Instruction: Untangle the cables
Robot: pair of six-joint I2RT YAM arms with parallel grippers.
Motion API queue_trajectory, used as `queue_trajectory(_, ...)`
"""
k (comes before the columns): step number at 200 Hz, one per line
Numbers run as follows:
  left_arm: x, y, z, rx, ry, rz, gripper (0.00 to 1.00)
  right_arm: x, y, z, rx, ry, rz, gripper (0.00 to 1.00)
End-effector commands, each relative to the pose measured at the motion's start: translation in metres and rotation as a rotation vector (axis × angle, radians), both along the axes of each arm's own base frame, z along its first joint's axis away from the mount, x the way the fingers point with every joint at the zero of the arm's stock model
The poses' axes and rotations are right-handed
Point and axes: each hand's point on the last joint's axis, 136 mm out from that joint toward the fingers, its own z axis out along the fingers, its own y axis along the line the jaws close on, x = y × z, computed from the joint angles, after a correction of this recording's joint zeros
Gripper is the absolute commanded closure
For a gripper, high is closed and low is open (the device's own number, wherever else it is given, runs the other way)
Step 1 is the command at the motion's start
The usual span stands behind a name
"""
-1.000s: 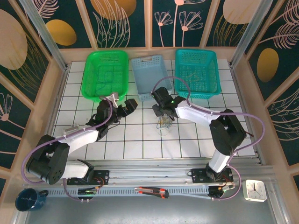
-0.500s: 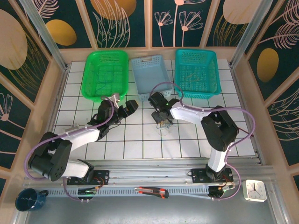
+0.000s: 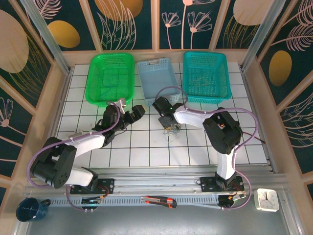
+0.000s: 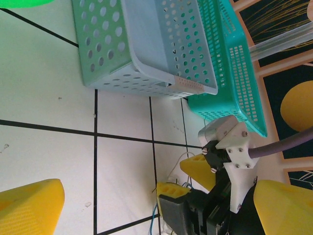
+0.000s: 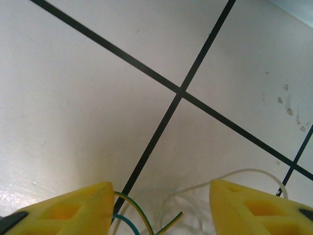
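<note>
Cables (image 5: 173, 218) lie loose between the right claw's (image 5: 161, 196) parted fingers; left claw (image 3: 132, 113) gapes wide.

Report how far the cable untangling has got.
Done: some strands lie separated in the green and teal baskets; the other cables lie in one tangle on the table. In hand: the right gripper sits open over them, wires between its fingers. To do: pulling strands apart; the left gripper hangs open nearby.

No writing, label, brand or number can be read anywhere. The small clock (image 3: 267, 199), well apart from the right hand (image 3: 168, 126), has dial marks too small to read.
</note>
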Motion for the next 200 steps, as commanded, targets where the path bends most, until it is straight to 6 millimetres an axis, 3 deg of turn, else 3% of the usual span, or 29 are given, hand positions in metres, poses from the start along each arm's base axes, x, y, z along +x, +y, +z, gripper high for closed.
queue_trajectory(1, 0.002, -0.001, 0.008, -0.035, -0.029, -0.007, 0.01, 0.018, 0.004, 0.015, 0.039, -0.05, -0.03, 0.57)
queue_trajectory(38, 0.0, 0.001, 0.008, -0.039, -0.03, 0.001, 0.01, 0.029, 0.006, 0.032, 0.112, -0.075, -0.059, 0.89)
queue_trajectory(66, -0.002, 0.003, 0.009, -0.038, -0.033, 0.01, 0.01, 0.035, 0.004, 0.045, 0.143, -0.101, -0.074, 0.99)
queue_trajectory(82, -0.003, 0.004, 0.011, -0.036, -0.037, 0.013, 0.01, 0.035, 0.004, 0.053, 0.159, -0.111, -0.075, 0.99)
queue_trajectory(92, -0.003, 0.005, 0.011, -0.035, -0.038, 0.016, 0.01, 0.034, 0.004, 0.058, 0.17, -0.113, -0.075, 0.95)
queue_trajectory(133, -0.004, 0.007, 0.011, -0.034, -0.036, 0.022, 0.01, 0.011, 0.008, 0.072, 0.212, -0.098, -0.047, 0.64)
queue_trajectory(175, -0.003, 0.005, 0.009, -0.032, -0.033, 0.016, 0.01, -0.023, 0.012, 0.07, 0.272, -0.032, -0.059, 0.54)
queue_trajectory(200, -0.003, -0.008, 0.011, -0.023, -0.055, -0.063, 0.01, -0.037, 0.01, 0.068, 0.327, 0.0, -0.099, 0.52)
